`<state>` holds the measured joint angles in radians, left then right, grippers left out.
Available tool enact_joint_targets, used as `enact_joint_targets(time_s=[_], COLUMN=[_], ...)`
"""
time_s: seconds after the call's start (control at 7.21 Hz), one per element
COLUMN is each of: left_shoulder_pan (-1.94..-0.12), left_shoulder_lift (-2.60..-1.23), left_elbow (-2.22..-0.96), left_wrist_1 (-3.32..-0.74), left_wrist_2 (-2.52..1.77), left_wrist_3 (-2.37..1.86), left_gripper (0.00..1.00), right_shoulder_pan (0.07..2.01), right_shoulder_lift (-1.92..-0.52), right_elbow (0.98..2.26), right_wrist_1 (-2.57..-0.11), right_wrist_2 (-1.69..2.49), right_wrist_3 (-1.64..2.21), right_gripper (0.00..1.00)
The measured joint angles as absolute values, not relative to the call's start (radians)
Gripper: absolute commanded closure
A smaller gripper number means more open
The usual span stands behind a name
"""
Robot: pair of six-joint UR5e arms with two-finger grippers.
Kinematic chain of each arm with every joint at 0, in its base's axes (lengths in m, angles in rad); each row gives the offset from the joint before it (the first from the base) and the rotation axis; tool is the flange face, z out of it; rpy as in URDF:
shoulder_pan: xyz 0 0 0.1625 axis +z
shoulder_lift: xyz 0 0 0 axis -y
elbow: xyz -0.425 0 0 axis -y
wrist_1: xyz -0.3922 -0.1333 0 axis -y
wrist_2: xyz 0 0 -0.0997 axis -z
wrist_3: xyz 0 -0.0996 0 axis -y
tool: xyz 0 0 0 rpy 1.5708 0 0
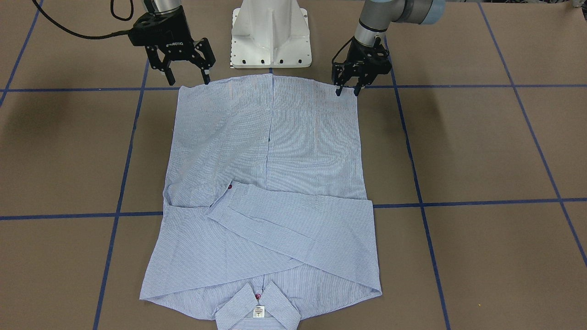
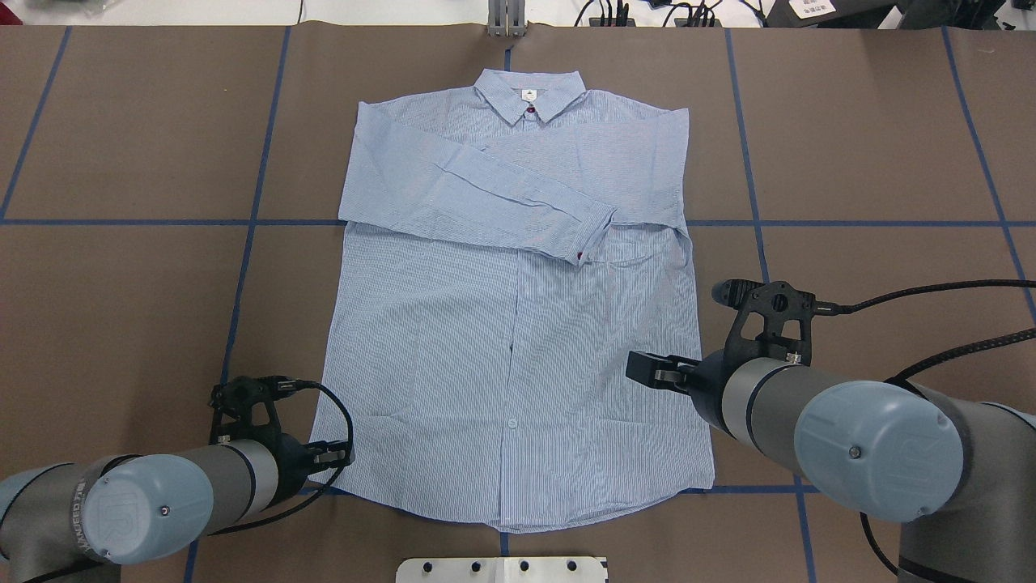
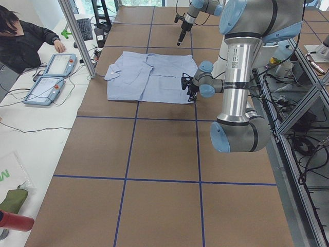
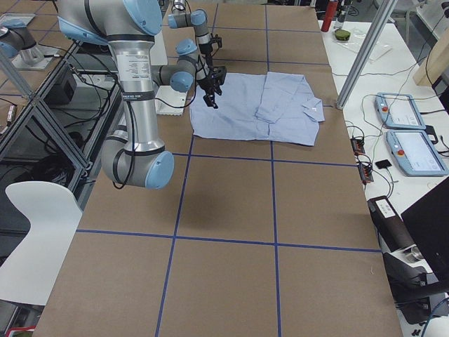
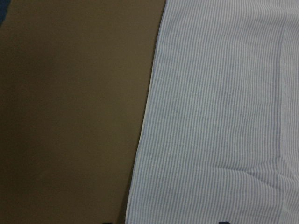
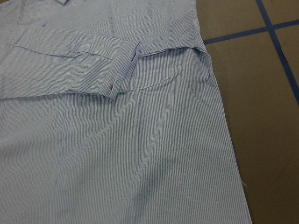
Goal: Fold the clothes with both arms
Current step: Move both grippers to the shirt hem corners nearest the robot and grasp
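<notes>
The light blue striped shirt [image 1: 284, 151] lies flat and front up on the brown table, its collar [image 2: 530, 93] far from the robot and both sleeves folded across the chest. My left gripper [image 1: 347, 93] is open, fingertips down at one hem corner. In the left wrist view the shirt's side edge [image 5: 145, 116] runs between the fingertips. My right gripper [image 1: 188, 81] is open wide, high over the shirt's other side, with nothing between its fingers. The right wrist view looks over the pocket and a folded cuff [image 6: 117, 74].
The white pedestal base [image 1: 270, 36] stands just behind the hem. Blue tape lines [image 1: 458, 202] grid the brown table around the shirt. At the exterior left view's edge a person [image 3: 23, 36] sits by two teach pendants [image 3: 51, 77].
</notes>
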<state>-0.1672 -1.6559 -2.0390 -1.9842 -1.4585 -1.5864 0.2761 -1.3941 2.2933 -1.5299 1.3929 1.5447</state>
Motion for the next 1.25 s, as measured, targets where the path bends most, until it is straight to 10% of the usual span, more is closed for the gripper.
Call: enact_joint_targets(time_s=[0.83,1.25], left_shoulder_pan=[-0.166,-0.155], left_shoulder_lift=[-1.634,-1.636], left_elbow=[-2.040,-2.038], left_wrist_1=[-1.978,-1.977], left_wrist_2=[-1.462,-1.464], left_wrist_3=[-1.577,-1.577], left_gripper=[0.46,0.84], right_shoulder_pan=[0.276,0.274], right_shoulder_lift=[-1.396,-1.397], right_elbow=[2.293,2.293], right_wrist_1=[-1.529,-1.529], right_wrist_2=[1.393,1.394], right_wrist_3=[1.545,1.545], right_gripper=[0.00,0.00])
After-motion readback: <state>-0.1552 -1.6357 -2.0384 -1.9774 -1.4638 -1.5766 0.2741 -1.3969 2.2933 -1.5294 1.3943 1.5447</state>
